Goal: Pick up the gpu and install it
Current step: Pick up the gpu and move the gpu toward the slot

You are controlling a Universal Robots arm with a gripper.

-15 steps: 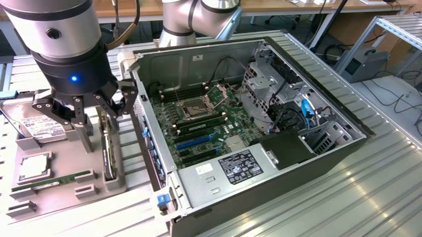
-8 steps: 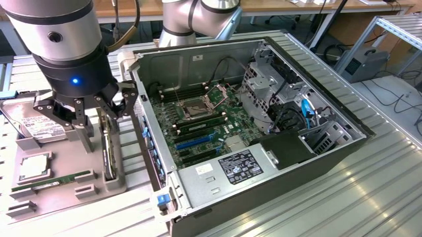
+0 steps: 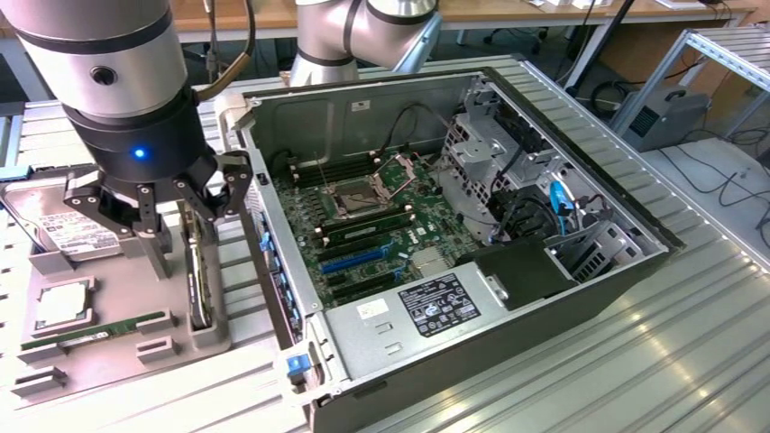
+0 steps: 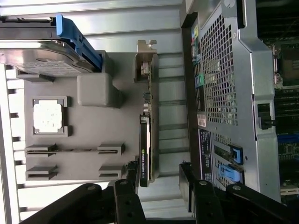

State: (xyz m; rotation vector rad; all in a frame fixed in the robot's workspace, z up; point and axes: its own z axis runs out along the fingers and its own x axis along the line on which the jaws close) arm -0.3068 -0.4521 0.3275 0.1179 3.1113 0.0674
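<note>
Beneath the spread jaws, the gpu [image 4: 145,149] on edge.

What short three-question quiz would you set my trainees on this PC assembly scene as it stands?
1. True or false: the end effector is clamped on the gpu.
2. Where is the gpu? A) standing on edge in the gray parts tray; B) already installed; C) lifted clear of everything.
3. Name the narrow green part standing on edge in the tray.
Key: 1 false, it hangs open above the gpu; 2 A; 3 the memory stick.
</note>
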